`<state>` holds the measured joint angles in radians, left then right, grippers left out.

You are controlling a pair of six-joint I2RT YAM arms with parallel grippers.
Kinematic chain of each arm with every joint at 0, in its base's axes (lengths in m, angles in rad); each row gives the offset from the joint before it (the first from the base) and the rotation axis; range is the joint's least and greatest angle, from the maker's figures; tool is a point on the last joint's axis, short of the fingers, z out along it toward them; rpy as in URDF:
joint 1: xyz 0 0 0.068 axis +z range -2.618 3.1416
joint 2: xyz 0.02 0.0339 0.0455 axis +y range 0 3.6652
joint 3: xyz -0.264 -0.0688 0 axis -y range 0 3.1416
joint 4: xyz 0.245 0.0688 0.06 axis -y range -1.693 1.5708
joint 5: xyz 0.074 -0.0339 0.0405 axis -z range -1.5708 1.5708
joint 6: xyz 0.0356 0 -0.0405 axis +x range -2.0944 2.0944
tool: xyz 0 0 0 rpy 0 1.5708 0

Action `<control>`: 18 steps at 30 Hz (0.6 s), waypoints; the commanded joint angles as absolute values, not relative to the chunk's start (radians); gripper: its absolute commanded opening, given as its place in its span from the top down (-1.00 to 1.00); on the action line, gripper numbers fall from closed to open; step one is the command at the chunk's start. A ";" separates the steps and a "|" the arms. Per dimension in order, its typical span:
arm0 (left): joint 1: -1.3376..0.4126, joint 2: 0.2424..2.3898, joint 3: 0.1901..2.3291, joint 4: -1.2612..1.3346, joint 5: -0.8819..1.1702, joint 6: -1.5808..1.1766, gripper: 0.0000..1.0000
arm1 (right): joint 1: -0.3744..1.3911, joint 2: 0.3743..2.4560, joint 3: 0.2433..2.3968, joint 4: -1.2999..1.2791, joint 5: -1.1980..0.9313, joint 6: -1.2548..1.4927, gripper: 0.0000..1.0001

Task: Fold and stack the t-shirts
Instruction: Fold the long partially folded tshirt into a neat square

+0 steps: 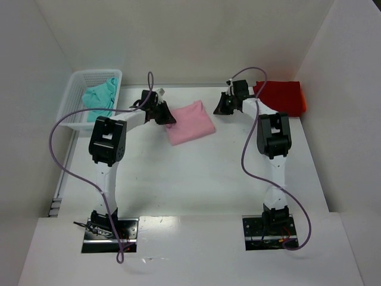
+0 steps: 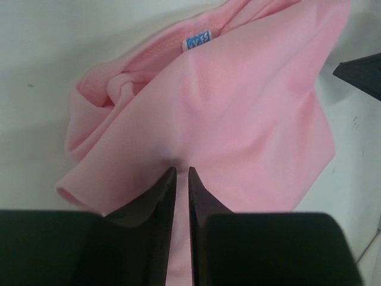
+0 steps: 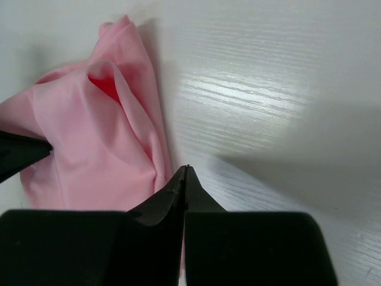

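The light pink t-shirt [image 1: 189, 122] lies folded on the table, middle back. My left gripper [image 1: 164, 113] is at its left edge; in the left wrist view the jaws [image 2: 182, 170] are shut on a pucker of the pink t-shirt [image 2: 238, 107]. My right gripper [image 1: 225, 106] sits just right of the shirt; in the right wrist view it [image 3: 186, 169] is shut, beside the pink t-shirt's edge [image 3: 95, 137]. The bright red t-shirt [image 1: 280, 96] lies folded at the back right. The teal t-shirt [image 1: 100, 98] lies crumpled in the basket.
A white plastic mesh basket [image 1: 80, 83] stands at the back left by the wall. White walls close in the table on the left, back and right. Purple cables loop off both arms.
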<state>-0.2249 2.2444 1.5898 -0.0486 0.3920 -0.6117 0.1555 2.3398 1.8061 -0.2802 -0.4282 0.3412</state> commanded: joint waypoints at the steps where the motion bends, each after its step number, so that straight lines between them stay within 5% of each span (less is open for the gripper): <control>1: -0.201 2.201 1.654 -0.060 0.486 -0.536 0.56 | 0.147 2.269 1.847 -0.258 -0.451 0.311 0.99; 10: -0.201 2.109 1.664 -0.028 0.482 -0.422 0.41 | 0.147 2.335 2.051 -0.227 -0.644 0.342 0.99; 18: -0.201 2.183 1.675 -0.064 0.259 -0.508 0.84 | 0.193 2.517 2.258 -0.268 -0.746 0.357 0.99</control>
<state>-0.2043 2.1712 1.6627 -0.0711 0.3565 -0.4831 0.1638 2.4397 2.2150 -0.2592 -0.6853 0.3511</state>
